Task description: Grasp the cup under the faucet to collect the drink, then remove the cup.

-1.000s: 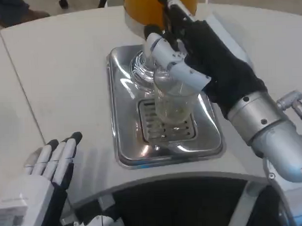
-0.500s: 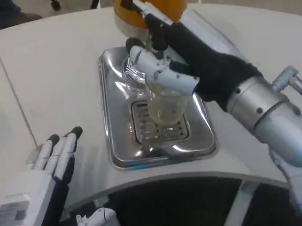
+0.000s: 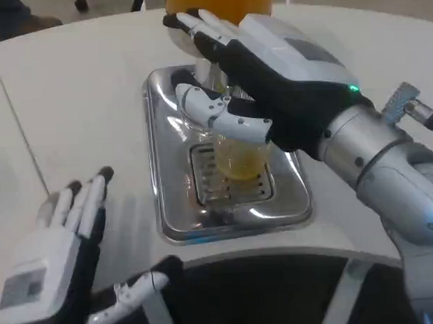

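A clear plastic cup with yellow drink in its lower part stands on the silver drip tray, over the slotted grate. My right hand is held open above the cup; its fingers reach toward the dispenser. The orange drink dispenser rises at the tray's far end, and its faucet is hidden behind my right hand. At the lower left my left hand is held above the table with its fingers apart, holding nothing.
The white table spreads to the left and behind the tray. Its curved front edge runs just below the tray. My right forearm crosses the right side of the picture.
The cup now holds more yellow drink. My right hand has shifted a little and its back has risen higher over the cup. The left hand has moved slightly forward.
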Robot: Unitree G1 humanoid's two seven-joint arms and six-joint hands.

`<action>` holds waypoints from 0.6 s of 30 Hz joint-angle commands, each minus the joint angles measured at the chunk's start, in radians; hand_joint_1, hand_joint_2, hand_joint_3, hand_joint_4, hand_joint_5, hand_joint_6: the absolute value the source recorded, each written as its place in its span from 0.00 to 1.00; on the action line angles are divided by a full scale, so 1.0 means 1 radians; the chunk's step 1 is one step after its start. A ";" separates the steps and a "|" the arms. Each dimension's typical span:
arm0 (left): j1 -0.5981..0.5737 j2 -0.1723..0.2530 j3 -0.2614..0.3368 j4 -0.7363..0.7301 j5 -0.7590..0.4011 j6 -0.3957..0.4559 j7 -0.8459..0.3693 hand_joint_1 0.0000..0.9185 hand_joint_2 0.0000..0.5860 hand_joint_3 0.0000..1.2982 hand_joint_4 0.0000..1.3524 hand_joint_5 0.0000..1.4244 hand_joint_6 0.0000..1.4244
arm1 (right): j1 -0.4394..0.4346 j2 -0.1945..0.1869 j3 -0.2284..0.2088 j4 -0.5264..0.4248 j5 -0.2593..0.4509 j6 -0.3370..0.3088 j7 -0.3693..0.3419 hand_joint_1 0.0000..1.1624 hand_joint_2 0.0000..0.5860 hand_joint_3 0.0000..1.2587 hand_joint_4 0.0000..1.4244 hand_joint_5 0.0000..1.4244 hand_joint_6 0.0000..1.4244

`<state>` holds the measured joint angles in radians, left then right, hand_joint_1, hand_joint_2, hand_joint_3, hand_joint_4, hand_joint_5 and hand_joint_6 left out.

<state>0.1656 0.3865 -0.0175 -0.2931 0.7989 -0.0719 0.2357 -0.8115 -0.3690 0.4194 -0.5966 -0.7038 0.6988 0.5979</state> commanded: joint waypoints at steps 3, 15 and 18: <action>-0.097 -0.018 -0.029 0.066 0.011 0.025 -0.003 0.07 0.12 0.00 0.00 0.00 0.00 | 0.002 0.011 0.061 -0.005 -0.024 -0.034 0.073 0.09 0.99 0.04 0.00 0.01 0.04; -0.227 -0.054 -0.101 0.143 0.005 0.027 0.009 0.11 0.11 0.00 0.00 0.00 0.00 | 0.027 -0.001 0.042 0.022 -0.044 -0.085 0.069 0.09 1.00 0.04 0.00 0.01 0.04; -0.252 -0.059 -0.113 0.162 0.001 0.022 0.009 0.11 0.11 0.00 0.00 0.00 0.00 | 0.032 -0.001 0.033 0.027 -0.039 -0.088 0.072 0.09 1.00 0.04 0.00 0.01 0.04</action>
<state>-0.0725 0.3366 -0.1102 -0.1557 0.7966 -0.0460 0.2381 -0.8095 -0.3719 0.4314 -0.5833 -0.7651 0.6441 0.6221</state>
